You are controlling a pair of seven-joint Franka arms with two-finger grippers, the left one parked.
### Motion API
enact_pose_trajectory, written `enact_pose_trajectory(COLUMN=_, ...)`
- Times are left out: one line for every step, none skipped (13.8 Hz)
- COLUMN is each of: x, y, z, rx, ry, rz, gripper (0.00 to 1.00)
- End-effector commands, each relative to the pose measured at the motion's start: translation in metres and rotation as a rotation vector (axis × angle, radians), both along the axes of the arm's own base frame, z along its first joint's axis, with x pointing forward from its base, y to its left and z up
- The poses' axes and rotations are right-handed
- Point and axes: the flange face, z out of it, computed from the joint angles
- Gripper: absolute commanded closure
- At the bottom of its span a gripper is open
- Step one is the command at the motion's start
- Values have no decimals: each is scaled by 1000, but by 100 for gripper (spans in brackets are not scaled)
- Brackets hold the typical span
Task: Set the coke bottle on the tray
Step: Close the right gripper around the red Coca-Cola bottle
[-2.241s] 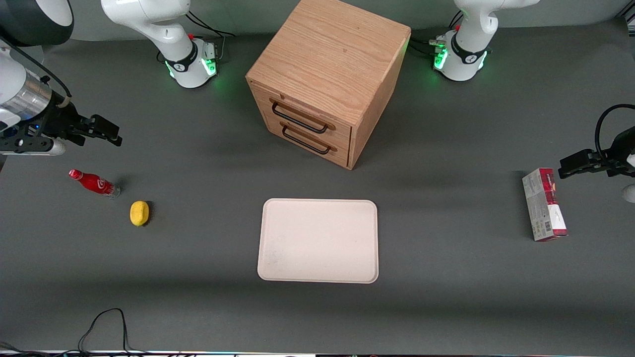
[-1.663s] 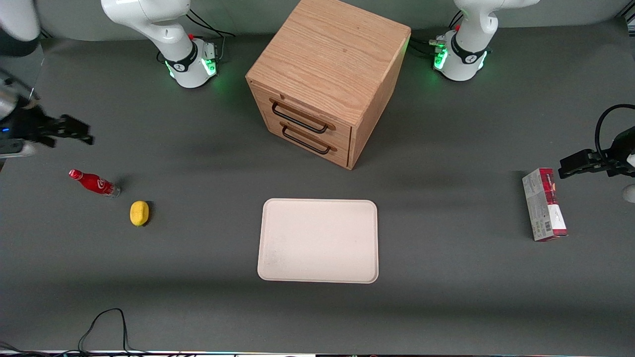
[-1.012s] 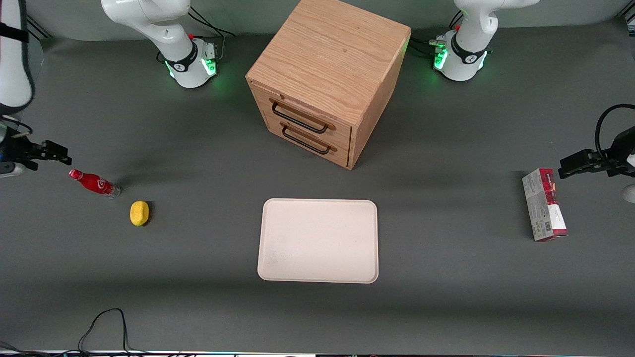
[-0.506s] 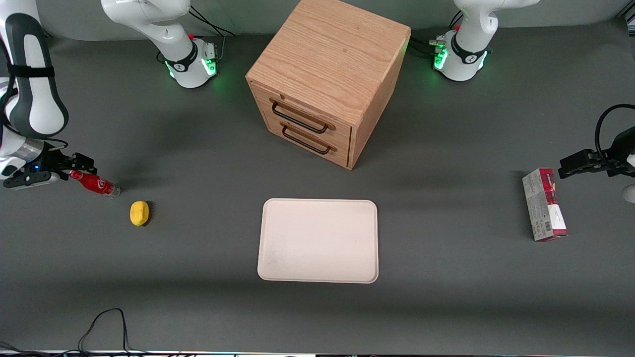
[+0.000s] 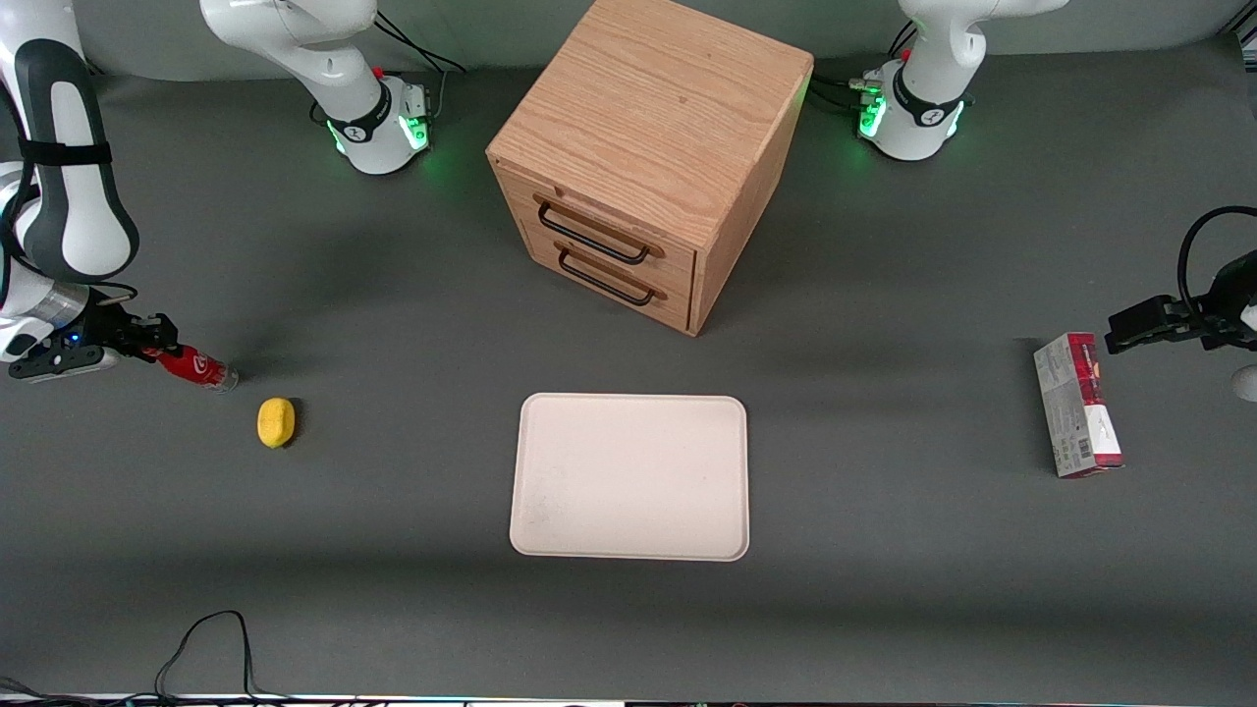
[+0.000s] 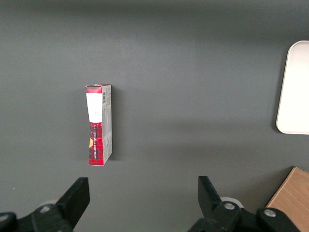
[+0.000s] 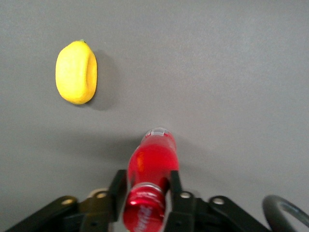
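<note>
The coke bottle is small, slim and red. It stands upright on the grey table toward the working arm's end, its clear base down. My right gripper is at the bottle's cap end. In the right wrist view, the gripper has a black finger pressed against each side of the bottle's neck, and is closing on it. The bottle still rests on the table. The cream tray lies flat at the table's middle, nearer the front camera than the cabinet.
A yellow lemon lies close to the bottle's base, a little nearer the front camera; it also shows in the right wrist view. A wooden two-drawer cabinet stands farther from the camera than the tray. A red-and-grey carton lies toward the parked arm's end.
My right gripper came down from above the table's end to the bottle's cap end and its fingers are closing around the neck. The bottle, lemon and tray have not moved.
</note>
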Motion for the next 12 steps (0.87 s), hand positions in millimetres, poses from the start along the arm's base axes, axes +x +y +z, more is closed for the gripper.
enact_pose_trajectory(x=18, y=8, z=13, rx=4, ry=-28, rz=14, gripper=100)
enact_pose_trajectory(x=32, y=22, z=25, rx=19, ry=-16, rz=15, gripper=100)
enact_pose_trajectory(x=46, y=37, z=41, rx=36, ry=10, rz=4, gripper=100)
enact_pose_trajectory(x=61, y=51, z=63, rx=28, ry=36, rz=1, gripper=100)
enact_pose_trajectory(x=76, y=70, z=89, rx=13, ry=65, rz=-2, gripper=100)
enact_pose_trajectory(x=89, y=94, z=116, rx=9, ry=85, rz=4, gripper=100)
enact_pose_trajectory(x=103, y=121, z=147, rx=10, ry=87, rz=16, gripper=100)
enact_pose_trajectory(x=115, y=147, z=173, rx=4, ry=99, rz=15, gripper=100)
enact_pose_trajectory(x=123, y=170, z=199, rx=-8, ry=106, rz=9, gripper=100)
enact_pose_trajectory(x=131, y=197, z=223, rx=-6, ry=113, rz=13, gripper=100)
enact_pose_trajectory(x=135, y=224, z=242, rx=-2, ry=121, rz=17, gripper=100)
enact_pose_trajectory(x=138, y=250, z=262, rx=3, ry=112, rz=20, gripper=100)
